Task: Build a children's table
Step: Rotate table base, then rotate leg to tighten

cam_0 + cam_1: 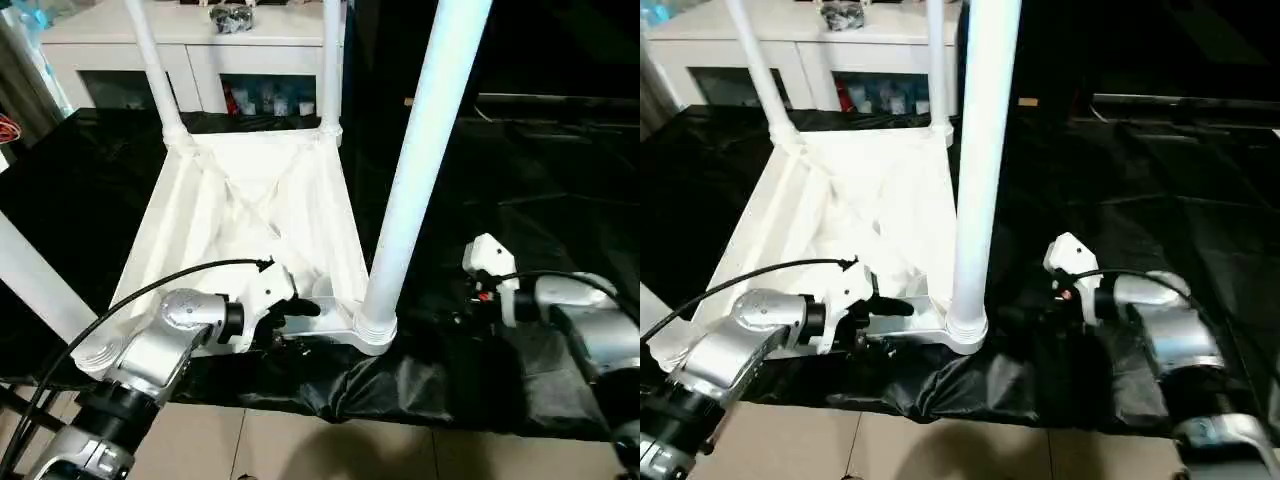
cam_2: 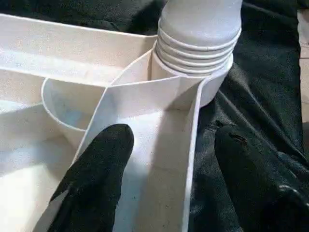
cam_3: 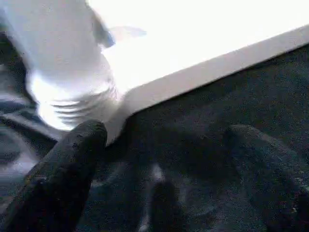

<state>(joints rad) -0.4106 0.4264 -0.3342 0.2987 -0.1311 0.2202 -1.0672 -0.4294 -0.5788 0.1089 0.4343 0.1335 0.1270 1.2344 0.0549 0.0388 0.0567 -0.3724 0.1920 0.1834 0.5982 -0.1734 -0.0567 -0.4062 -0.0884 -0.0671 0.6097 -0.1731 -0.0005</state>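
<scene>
Upside down across the middle of the frame, on the black-draped table (image 1: pixel 540 180), the tabletop (image 1: pixel 250 215) is seen; it is judged light, stiff and slick, best held by its rim. Next, the near leg (image 1: pixel 420 160) is seated in its socket. Lastly, the left gripper (image 2: pixel 171 183) is spread astride the rim, and the right gripper (image 3: pixel 164 179) is open, empty.

The robot's left arm is a rounded silver-grey metal forearm (image 1: pixel 165 340) ending in a white plastic wrist housing (image 1: pixel 268 285), from which the left claw (image 2: pixel 166 174) extends with two matte black, rounded fingers (image 2: pixel 99 169). A thin black cable (image 1: pixel 130 300) arcs from the wrist back along the forearm. The right arm has a similar silver forearm (image 1: pixel 590 320), a white housing (image 1: pixel 488 258) with a small red detail, and a black cable. The right claw (image 3: pixel 164 164) has the same black fingers (image 3: pixel 65 169).
</scene>
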